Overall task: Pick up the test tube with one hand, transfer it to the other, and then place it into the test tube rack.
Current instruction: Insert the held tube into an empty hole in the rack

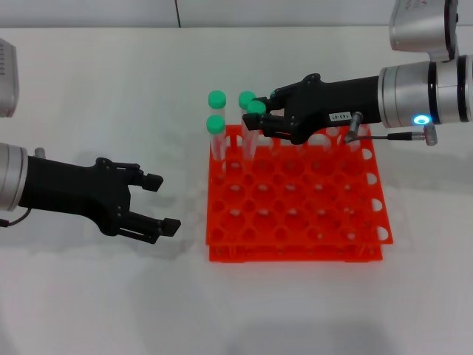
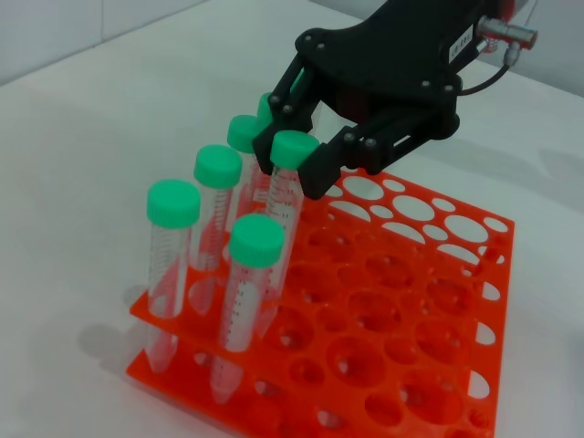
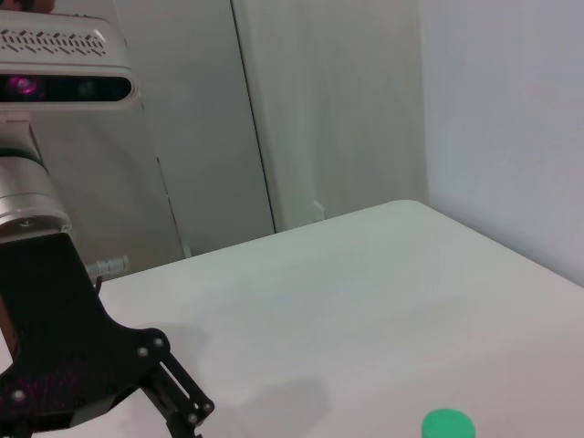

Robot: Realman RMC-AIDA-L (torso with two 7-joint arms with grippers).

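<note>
My right gripper, with the white label and blue wrist light, is shut on the green cap of the test tube over the far left part of the orange test tube rack. In the left wrist view the right gripper holds the tube tilted, with its lower end down in a rack hole. My left gripper is open and empty, low over the table to the left of the rack.
Several other green-capped tubes stand in the rack's far left corner, close around the held one. The grey device at the head view's left edge is my left wrist camera. A green cap shows in the right wrist view.
</note>
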